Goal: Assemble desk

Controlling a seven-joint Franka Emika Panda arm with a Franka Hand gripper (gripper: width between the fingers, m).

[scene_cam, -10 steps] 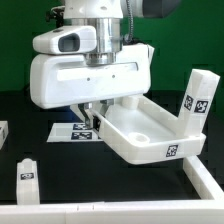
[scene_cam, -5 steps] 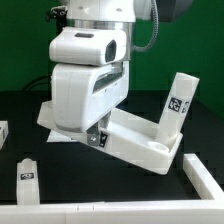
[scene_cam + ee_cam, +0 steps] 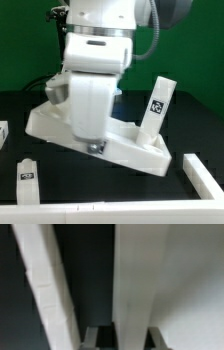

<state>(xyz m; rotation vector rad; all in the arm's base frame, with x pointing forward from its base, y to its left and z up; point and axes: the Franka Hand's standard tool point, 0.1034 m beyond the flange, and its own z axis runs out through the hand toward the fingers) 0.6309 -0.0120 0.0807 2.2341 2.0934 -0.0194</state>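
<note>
Hand point(image 3: 96, 147) is clamped on the near wall of the panel point(image 3: 140, 153), fingers pressed together with only that thin white wall between them. In the wrist view the two dark fingers point(image 3: 93, 336) sit either side of the wall. A second white edge runs beside it across a dark gap, and the picture is too blurred to show more.

The panel is held up above the middle of the black counter point(image 3: 60, 178), its hollow side up and its long side slanting from the exterior view's left down toward the right. Its underside is raised off the counter, though the arm point(image 3: 90, 70) covers much of it.

One leg point(image 3: 156, 105) stands in the corner of the panel at the exterior view's right. It leans a little away from the arm, and a black-and-white tag point(image 3: 157, 104) on its face looks toward the camera.

A loose leg point(image 3: 27, 171) lies on the counter near the front at the exterior view's left, well apart from the panel, with a tag low on its face. Another white piece point(image 3: 3, 131) shows at the left edge, cut off by the frame.

A white bar point(image 3: 203, 176) lies on the counter at the right, near the panel's corner but apart from it. A white strip point(image 3: 100, 211) runs along the front edge.
</note>
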